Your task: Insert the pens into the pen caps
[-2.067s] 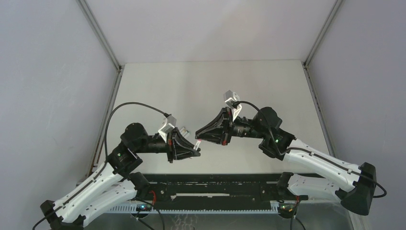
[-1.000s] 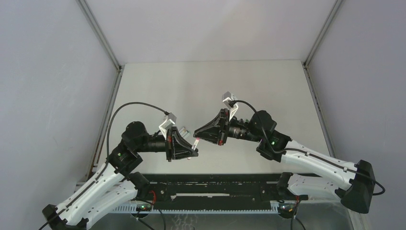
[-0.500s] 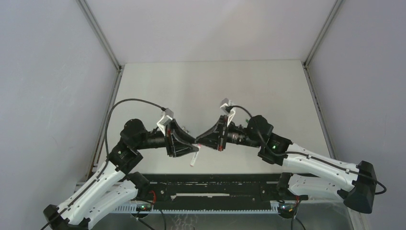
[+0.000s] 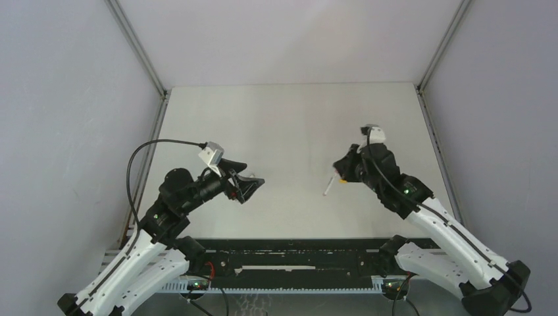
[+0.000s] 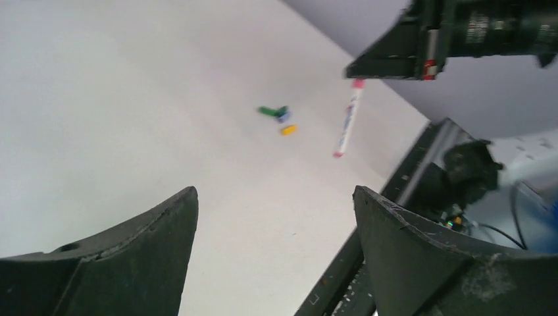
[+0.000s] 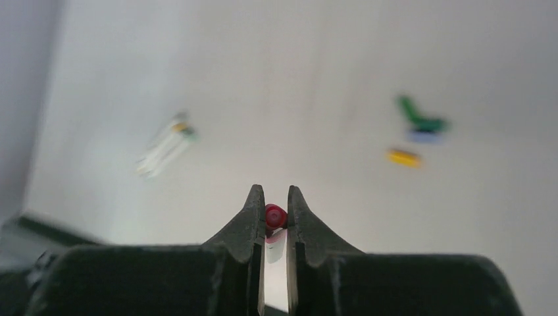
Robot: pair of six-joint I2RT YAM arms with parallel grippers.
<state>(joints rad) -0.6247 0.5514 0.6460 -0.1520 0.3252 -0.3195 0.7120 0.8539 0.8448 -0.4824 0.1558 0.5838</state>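
pen (image 4: 327, 186) now rightward over white table (image 4: 263, 118)

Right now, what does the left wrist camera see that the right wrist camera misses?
Only left wrist: the open left pincer and the pen's full length. Only right wrist: spare pens lying on the table. Both: the right pincer gripping the pen, and the green cap, blue cap and yellow cap.

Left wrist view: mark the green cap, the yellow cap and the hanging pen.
green cap (image 5: 268, 110), left wrist view, its middle.
yellow cap (image 5: 288, 130), left wrist view, its middle.
pen (image 5: 347, 122), left wrist view, mid-barrel.
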